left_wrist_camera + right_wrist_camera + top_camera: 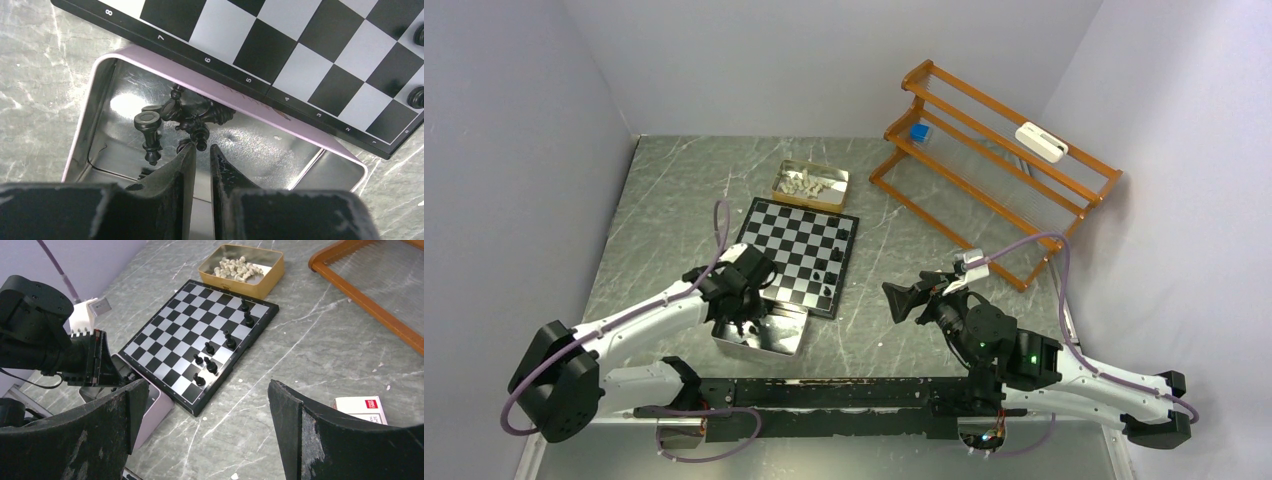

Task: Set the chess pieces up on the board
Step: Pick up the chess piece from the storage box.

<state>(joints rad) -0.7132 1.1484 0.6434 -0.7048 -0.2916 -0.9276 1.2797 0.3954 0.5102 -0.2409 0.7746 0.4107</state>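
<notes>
The chequered board [789,240] [175,340] lies mid-table, with several black chess pieces [210,362] standing along its right edge. More black pieces [185,112] lie heaped in the silver tray [100,90] at the board's near edge. My left gripper [202,146] [739,312] reaches into this tray. Its jaws stand a narrow slit apart, and the round head of one black piece sits right at the tips, against the left finger. Cream-white pieces [237,266] fill a gold tin [836,180] behind the board. My right gripper [207,386] [894,300] hovers wide open over bare table, right of the board.
An orange wooden rack [994,150] stands at the back right, carrying a blue item [918,131] and a white device [1040,141]. A small white-and-red box [362,407] lies on the table near my right gripper. Walls close in the left, back and right.
</notes>
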